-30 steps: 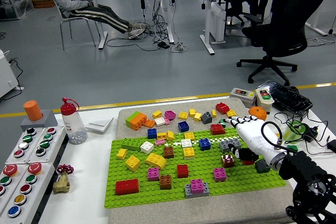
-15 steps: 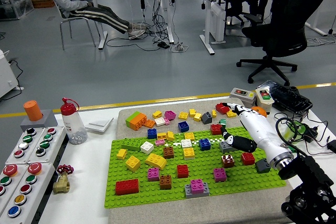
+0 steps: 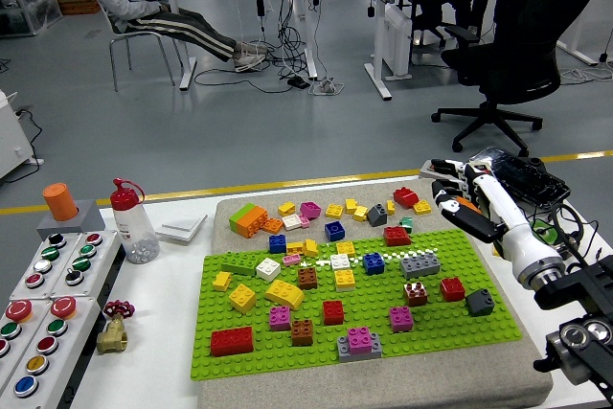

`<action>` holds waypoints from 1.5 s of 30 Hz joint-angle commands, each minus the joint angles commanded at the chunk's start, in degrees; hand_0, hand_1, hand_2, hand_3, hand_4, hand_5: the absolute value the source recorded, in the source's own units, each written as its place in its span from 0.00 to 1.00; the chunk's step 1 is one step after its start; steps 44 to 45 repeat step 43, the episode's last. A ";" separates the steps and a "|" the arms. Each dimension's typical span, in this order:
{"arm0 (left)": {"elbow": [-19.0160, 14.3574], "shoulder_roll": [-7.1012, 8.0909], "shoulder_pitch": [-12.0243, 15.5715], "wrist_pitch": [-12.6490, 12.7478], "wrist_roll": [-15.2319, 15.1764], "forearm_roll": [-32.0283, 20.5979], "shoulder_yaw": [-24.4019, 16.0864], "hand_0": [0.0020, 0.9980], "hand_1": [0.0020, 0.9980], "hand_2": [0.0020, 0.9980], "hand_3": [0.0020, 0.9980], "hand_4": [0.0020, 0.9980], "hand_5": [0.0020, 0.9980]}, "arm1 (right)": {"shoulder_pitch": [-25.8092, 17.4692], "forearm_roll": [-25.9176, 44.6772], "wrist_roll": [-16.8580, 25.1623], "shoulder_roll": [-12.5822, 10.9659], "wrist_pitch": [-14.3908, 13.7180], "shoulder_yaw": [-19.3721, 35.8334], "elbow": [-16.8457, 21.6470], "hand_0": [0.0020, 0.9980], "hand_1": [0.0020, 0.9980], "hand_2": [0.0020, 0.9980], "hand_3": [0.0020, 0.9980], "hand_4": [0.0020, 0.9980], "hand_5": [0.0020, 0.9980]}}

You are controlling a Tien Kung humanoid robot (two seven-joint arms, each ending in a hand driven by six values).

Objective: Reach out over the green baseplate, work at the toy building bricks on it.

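Note:
The green baseplate (image 3: 436,329) lies on a grey mat in the middle of the table and carries several scattered bricks. Among them are a light grey brick (image 3: 420,263), a red brick (image 3: 452,288), a dark grey brick (image 3: 480,302) and a brown-and-pink one (image 3: 415,292). My right hand (image 3: 458,196), white with black joints, hangs in the air above the plate's far right corner. Its fingers are loosely extended and hold nothing. An orange ball (image 3: 468,207) shows partly behind the hand. My left arm is out of the picture.
More loose bricks (image 3: 316,210) lie on the mat behind the plate. A button box (image 3: 444,173) and cables (image 3: 536,184) crowd the right rear. At the left are a button panel (image 3: 43,308), a brass valve (image 3: 113,325) and a red-capped bottle (image 3: 131,222).
My right hand has lifted off the bricks near the light grey one and drawn back up and right, past the plate's far right corner. The bricks stay in place.

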 joint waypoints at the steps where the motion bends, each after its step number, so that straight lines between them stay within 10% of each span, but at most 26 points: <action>1: 0.00 0.00 0.00 0.00 -0.03 -0.01 0.00 0.66 0.62 0.62 0.46 0.37 1.00 | -0.21 2.06 -0.22 0.05 1.02 1.23 -0.25 0.80 0.77 0.81 0.79 0.48 0.56; 24: 0.01 -0.29 0.33 0.05 -0.24 -0.22 0.15 0.66 0.62 0.62 0.46 0.37 1.00 | -2.99 46.00 0.04 0.34 4.07 9.05 -3.98 0.78 0.75 0.77 0.73 0.48 0.54; 45: 0.00 -0.22 0.42 -0.06 -0.18 -0.02 0.06 0.66 0.62 0.62 0.46 0.37 1.00 | -3.53 50.35 1.00 0.70 4.16 9.56 -5.09 0.79 0.76 0.78 0.74 0.48 0.54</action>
